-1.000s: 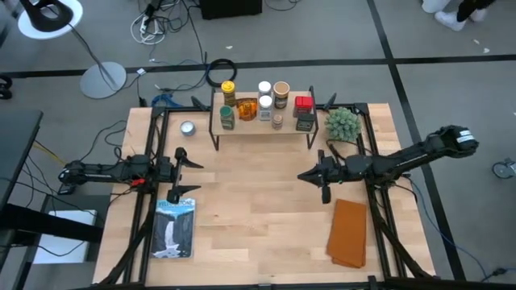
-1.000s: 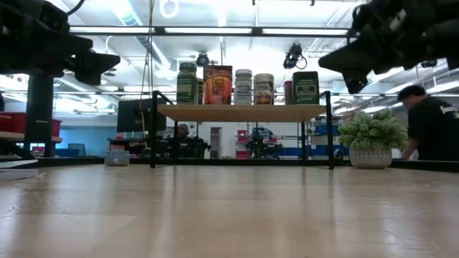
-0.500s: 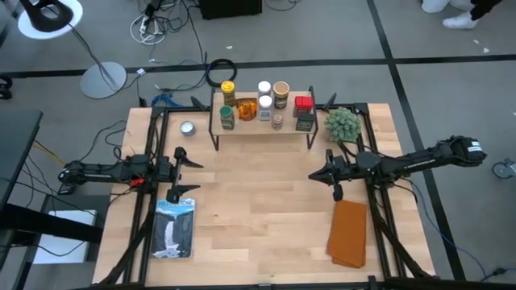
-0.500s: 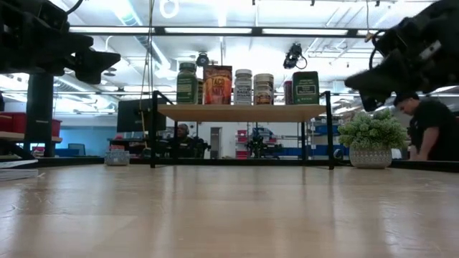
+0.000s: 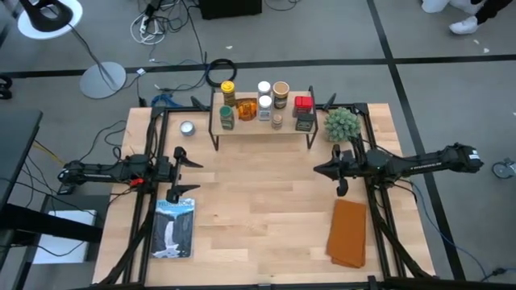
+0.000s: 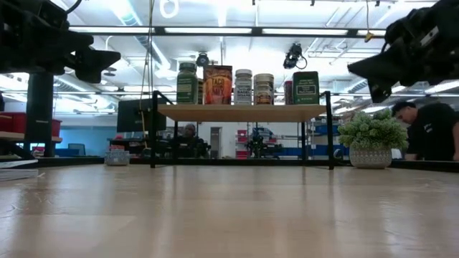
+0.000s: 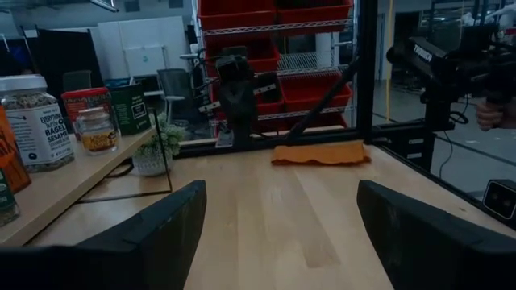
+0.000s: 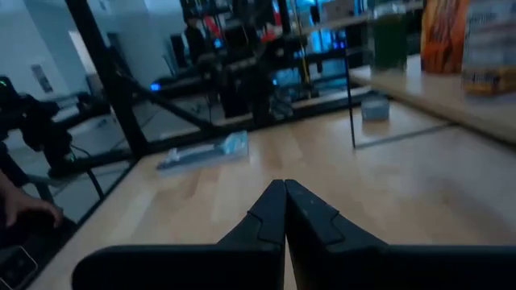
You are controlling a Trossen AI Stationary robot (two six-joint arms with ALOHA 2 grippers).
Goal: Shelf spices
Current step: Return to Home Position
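**Change of state:** over the last second the right arm has drawn back from mid-surface toward the right edge and stretched out flatter. The right gripper (image 5: 318,170) now sits in front of the plant (image 5: 342,123), well apart from the shelf (image 5: 262,127). Its fingers (image 8: 266,217) are pressed together with nothing between them. The left gripper (image 5: 193,176) has not moved. It rests at the left side of the surface (image 5: 258,209), fingers (image 7: 137,242) spread wide and empty.

**Task status:** the spices (image 5: 260,103), about nine containers, all stand on the shelf board at the far side of the surface. No spice lies on the bare surface or in either gripper. Judgement: shelving is complete and the only step left is parking the right arm. The left arm appears already parked.

**Surface:** light wood. Off the shelf it carries three items besides the potted plant:
- a flat silver tin (image 5: 188,127), left of the shelf
- a blue-and-white packet (image 5: 175,228), near the left arm
- a folded orange cloth (image 5: 349,234), near the right arm

**Room:** grey floor with dark tape lines and loose cables beyond the far edge. The low view shows a lit workshop and a person (image 6: 430,130) in dark clothing behind the plant
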